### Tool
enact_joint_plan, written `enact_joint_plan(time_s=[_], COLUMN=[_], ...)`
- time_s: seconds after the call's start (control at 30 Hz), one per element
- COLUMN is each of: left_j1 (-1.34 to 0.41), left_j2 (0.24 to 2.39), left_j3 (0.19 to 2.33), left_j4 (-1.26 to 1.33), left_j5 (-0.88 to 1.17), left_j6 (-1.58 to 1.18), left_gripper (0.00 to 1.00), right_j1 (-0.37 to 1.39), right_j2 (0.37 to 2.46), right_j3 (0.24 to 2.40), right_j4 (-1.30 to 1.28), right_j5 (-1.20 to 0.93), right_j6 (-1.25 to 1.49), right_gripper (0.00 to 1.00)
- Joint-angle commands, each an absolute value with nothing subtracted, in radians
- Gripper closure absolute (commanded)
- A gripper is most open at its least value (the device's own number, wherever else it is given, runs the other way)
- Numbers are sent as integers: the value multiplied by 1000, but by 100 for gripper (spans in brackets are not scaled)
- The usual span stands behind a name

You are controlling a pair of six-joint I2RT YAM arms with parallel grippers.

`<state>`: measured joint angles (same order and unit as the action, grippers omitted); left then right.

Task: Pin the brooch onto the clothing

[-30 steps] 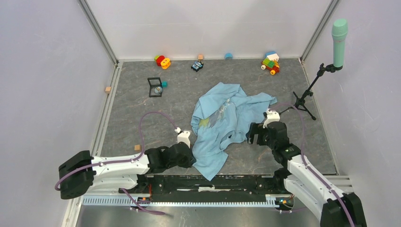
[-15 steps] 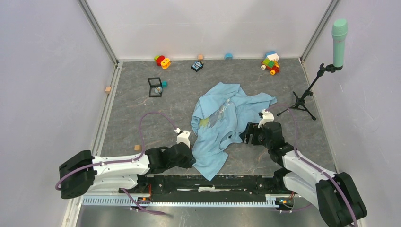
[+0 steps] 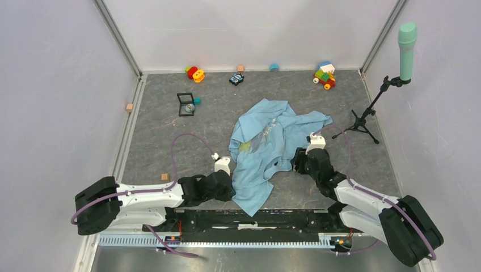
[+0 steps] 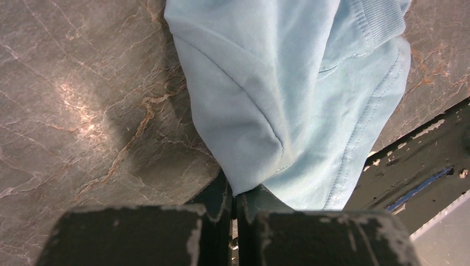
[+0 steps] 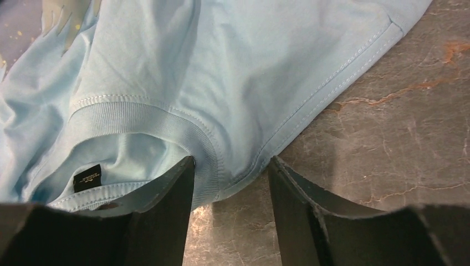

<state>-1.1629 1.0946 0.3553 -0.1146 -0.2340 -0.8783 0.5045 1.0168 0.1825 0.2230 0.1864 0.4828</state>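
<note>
Near the front edge of the surface [image 3: 153, 130], my left pincer [image 4: 234, 199] is clamped tight on a fold of the light blue T-shirt [image 3: 272, 139]. The two fingers meet with the cloth pinched between them, and the fold bulges up and away from the tips. My right pincer [image 5: 231, 163] stands wide on the other side of the garment. One finger rests against the ribbed collar [image 5: 138, 116] and the other is on bare stone just beside the stitched hem, so the shirt's edge lies in the gap, not gripped. A small black label [image 5: 87, 177] shows inside the collar. The shirt lies crumpled between my two arms, its print mostly folded out of sight. The brooch [image 3: 187, 106] sits well apart at the far left, a tiny glinting disc inside the black square frame [image 3: 179, 105].
</note>
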Motion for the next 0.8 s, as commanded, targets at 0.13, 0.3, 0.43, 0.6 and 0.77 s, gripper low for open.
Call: enact_joint_plan(time_s=[0.13,0.3,0.43,0.6,0.77], left_j1=[-1162,-1108,-947,-718,-667], left_j2=[1068,992,922,875,931], left_j3=[448,503,579,811,1141], left_j4=[-231,-353,-447,-544,-535], left_j5=[-382,-457,-453,-506,-665], left_j6=[-835,-784,-725,-542,-263], left_gripper=[98,98,98,98,98], right_j1=[529,529,529,528,527], right_j2=[1073,1070,1035,1025,1067], right_j3=[172,228,413,763,1150], right_j4=[266,227,82,-73,-99], right_j5=[273,326,433,568,540], right_j6=[513,507,427,276,90], right_gripper=[76,100,100,100,100])
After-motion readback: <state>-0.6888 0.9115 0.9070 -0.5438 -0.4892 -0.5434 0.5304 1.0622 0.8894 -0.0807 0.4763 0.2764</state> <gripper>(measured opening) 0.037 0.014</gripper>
